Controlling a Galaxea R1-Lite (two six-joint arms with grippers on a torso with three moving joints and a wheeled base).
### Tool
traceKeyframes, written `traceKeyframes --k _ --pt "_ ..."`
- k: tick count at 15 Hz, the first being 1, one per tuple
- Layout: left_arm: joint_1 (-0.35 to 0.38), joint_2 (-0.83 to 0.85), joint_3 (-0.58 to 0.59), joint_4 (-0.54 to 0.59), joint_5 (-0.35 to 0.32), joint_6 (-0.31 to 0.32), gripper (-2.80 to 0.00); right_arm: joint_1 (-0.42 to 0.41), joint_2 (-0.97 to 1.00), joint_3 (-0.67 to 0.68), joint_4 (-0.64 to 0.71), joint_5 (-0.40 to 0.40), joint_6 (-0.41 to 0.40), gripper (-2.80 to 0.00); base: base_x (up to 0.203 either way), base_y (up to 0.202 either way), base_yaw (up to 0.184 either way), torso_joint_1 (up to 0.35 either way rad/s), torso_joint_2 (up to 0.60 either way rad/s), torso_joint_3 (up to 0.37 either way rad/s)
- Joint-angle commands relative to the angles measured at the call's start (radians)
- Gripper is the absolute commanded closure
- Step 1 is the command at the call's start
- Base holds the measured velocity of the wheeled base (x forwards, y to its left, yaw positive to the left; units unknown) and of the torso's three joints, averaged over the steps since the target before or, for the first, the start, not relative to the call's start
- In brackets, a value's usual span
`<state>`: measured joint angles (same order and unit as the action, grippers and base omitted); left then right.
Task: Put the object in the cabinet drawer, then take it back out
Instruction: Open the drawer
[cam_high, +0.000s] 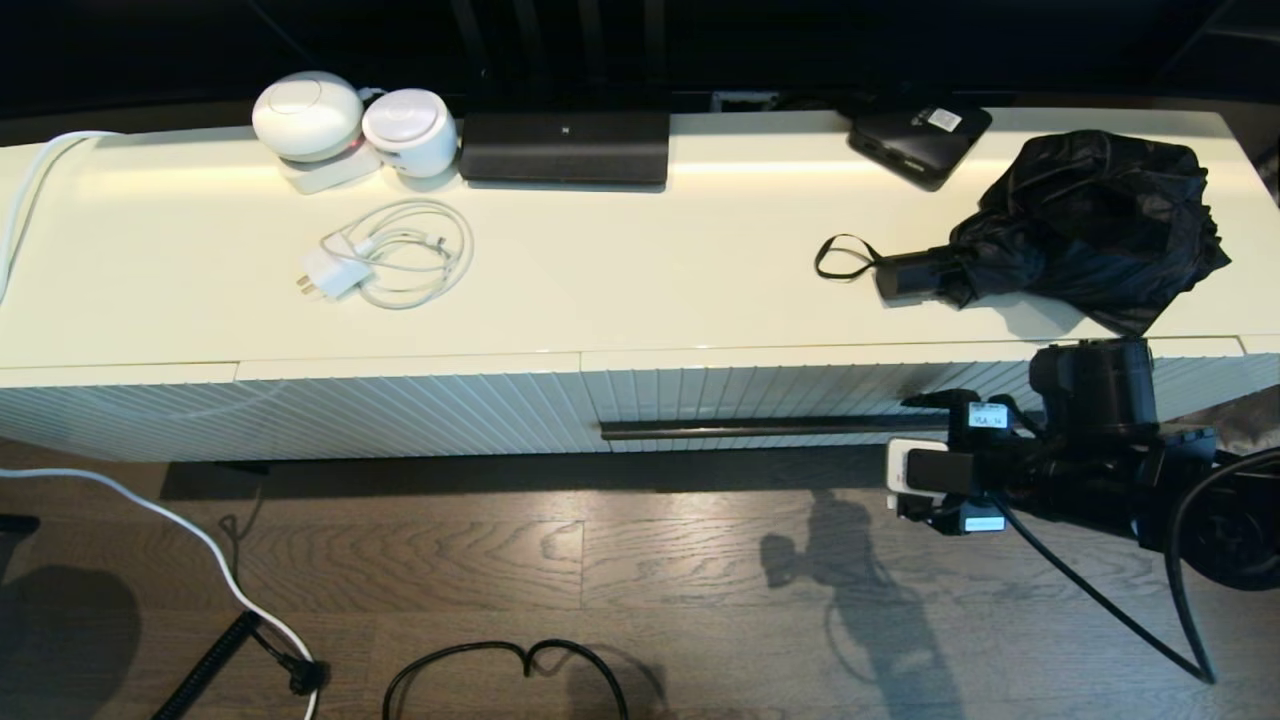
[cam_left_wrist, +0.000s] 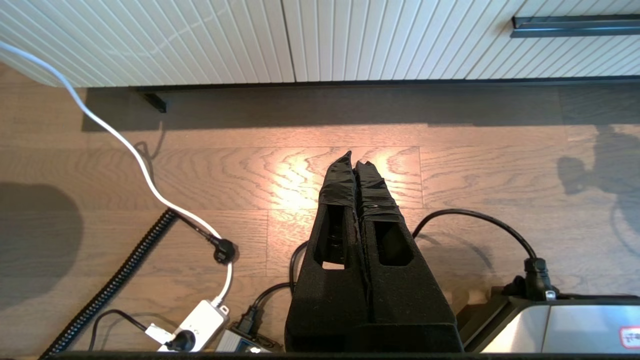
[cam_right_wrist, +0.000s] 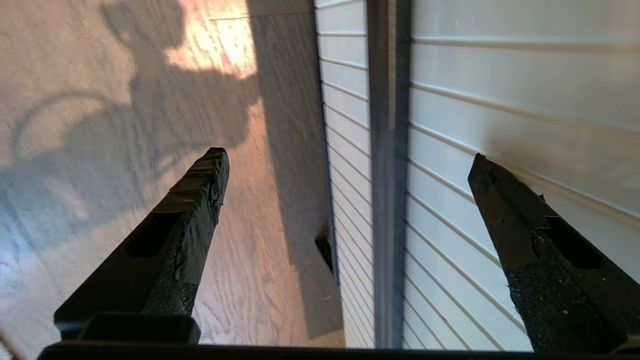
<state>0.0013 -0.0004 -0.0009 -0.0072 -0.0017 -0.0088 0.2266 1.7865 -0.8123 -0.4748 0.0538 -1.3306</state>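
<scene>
The black folding umbrella (cam_high: 1090, 225) lies on the cabinet top at the right, its short handle (cam_high: 915, 275) and wrist loop (cam_high: 840, 258) pointing left. Below it the ribbed cream drawer front (cam_high: 760, 395) is closed, with its thin dark handle bar (cam_high: 750, 429) across it. My right gripper (cam_high: 925, 432) is at the bar's right end. In the right wrist view this gripper (cam_right_wrist: 348, 155) stands open astride the handle bar (cam_right_wrist: 387, 175), one finger toward the floor and one before the drawer front (cam_right_wrist: 475, 100). My left gripper (cam_left_wrist: 356, 159) is shut and empty, low over the wooden floor.
On the cabinet top sit a flat black box with a sticker (cam_high: 920, 140), a long black bar (cam_high: 565, 147), two white round devices (cam_high: 310, 115) and a white charger with coiled cable (cam_high: 390, 255). Cables and a power strip (cam_left_wrist: 197, 322) lie on the floor.
</scene>
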Motion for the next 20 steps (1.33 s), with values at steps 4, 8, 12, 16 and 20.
traceKeyframes --k 4,8,12,16,20 --pt "0.000 -0.003 0.001 0.000 0.000 0.000 0.00 0.011 0.041 0.029 -0.003 0.004 -0.004 -2.80 0.000 0.000 0.000 0.000 0.00 0.000" --pt "0.000 -0.003 0.001 0.000 0.000 0.000 0.00 0.011 0.082 0.032 -0.016 0.020 -0.002 -2.80 0.000 0.000 0.000 0.000 0.00 0.000" --pt "0.000 -0.003 -0.001 0.000 0.000 0.000 0.00 0.016 0.147 0.013 -0.095 0.025 -0.001 -2.80 0.000 0.000 0.000 0.000 0.00 0.000" --pt "0.000 -0.003 0.000 0.000 0.000 0.000 0.00 0.020 0.135 0.011 -0.140 0.025 -0.003 -2.80 0.000 0.000 0.000 0.000 0.00 0.000" --pt "0.000 -0.003 0.000 0.000 0.000 0.000 0.00 0.019 0.147 -0.018 -0.088 0.026 -0.004 -2.80 0.000 0.000 0.000 0.000 0.00 0.000"
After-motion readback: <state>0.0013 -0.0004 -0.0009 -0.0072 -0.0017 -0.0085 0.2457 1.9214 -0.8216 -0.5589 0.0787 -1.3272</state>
